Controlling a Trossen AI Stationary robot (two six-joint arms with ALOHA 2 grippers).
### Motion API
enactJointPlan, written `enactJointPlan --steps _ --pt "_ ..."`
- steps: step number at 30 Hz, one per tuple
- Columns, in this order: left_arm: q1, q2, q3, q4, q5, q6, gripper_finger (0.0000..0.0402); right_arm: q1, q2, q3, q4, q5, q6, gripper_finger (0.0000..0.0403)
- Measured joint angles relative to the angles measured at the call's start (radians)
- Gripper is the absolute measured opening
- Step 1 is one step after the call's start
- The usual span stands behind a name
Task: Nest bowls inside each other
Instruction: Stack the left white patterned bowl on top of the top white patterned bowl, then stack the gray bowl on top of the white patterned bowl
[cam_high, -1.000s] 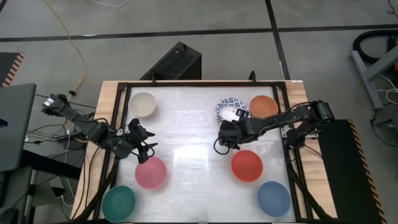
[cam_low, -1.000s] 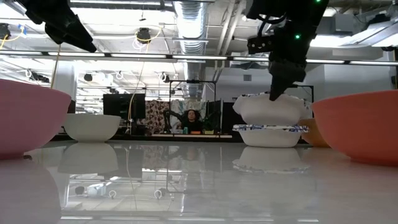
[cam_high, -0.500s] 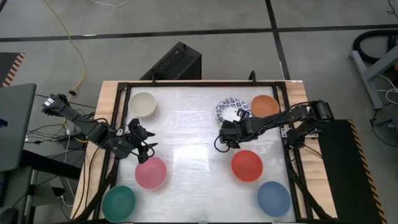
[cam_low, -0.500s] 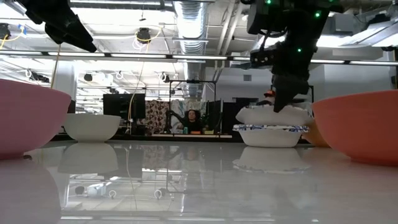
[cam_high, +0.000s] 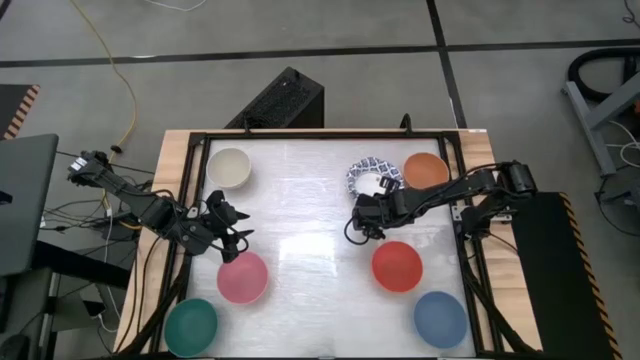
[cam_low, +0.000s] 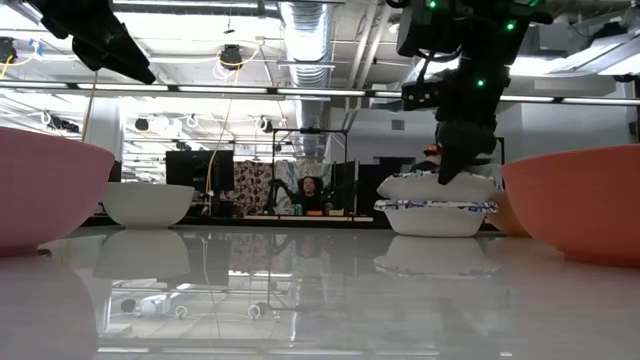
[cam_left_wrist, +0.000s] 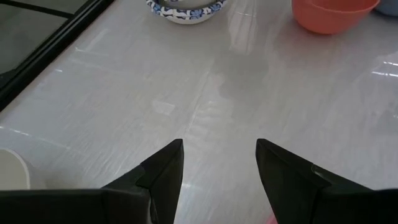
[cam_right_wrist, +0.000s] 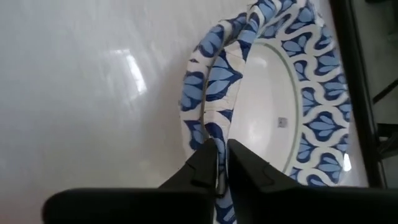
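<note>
Two white bowls with blue patterned rims (cam_high: 364, 168) stand nested at the far right; in the low view the upper one (cam_low: 440, 186) sits inside the lower one (cam_low: 435, 218). My right gripper (cam_right_wrist: 222, 147) is on the upper bowl's rim, seen also from above (cam_high: 372, 193). My left gripper (cam_left_wrist: 217, 147) hangs open over bare table at the left (cam_high: 238, 240), above the pink bowl (cam_high: 242, 277). Cream (cam_high: 230, 167), orange (cam_high: 426, 169), red (cam_high: 397, 266), blue (cam_high: 441, 318) and green (cam_high: 191, 325) bowls each rest on their bases. My right gripper has the upper patterned bowl's rim (cam_right_wrist: 212, 127) between its two fingers, on the bowl's near side, one finger inside the bowl and one outside. The fingers slant down from the near side. The bowl sits tilted inside the lower patterned bowl.
A black frame (cam_high: 330, 133) runs round the white tabletop. The orange bowl stands close to the right of the nested pair, and the red bowl lies just near of my right arm. Bare table stretches across the middle (cam_high: 300, 230).
My right gripper has come down with the upper patterned bowl, which was lifted and tilted above the lower one. The bowl has sunk partly into the lower bowl and still sits tilted in it.
</note>
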Motion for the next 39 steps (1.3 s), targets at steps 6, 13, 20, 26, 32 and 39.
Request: enactJointPlan --steps 6,13,20,26,32,39 --pt "0.0 0.0 0.0 0.0 0.004 -0.001 0.0191 -0.003 0.0 0.0 0.008 -0.026 0.0 0.01" --pt "0.0 0.0 0.0 0.0 0.008 -0.001 0.0191 0.003 0.0 0.0 0.072 -0.033 -0.033 0.0121" --pt "0.0 0.0 -0.008 0.008 -0.043 0.007 0.0191 0.036 -0.003 0.0 0.148 -0.049 -0.099 0.0122" --pt "0.034 0.0 -0.098 0.008 -0.097 -0.075 0.0191 0.069 -0.003 0.0 0.214 -0.049 -0.102 0.0122" --pt "0.099 0.0 -0.152 -0.014 -0.091 -0.125 0.0191 0.103 -0.003 0.0 0.227 -0.049 -0.101 0.0122" --pt "0.271 0.0 -0.152 -0.018 0.057 -0.068 0.0191 0.132 -0.004 0.0 0.23 -0.049 -0.102 0.0122"
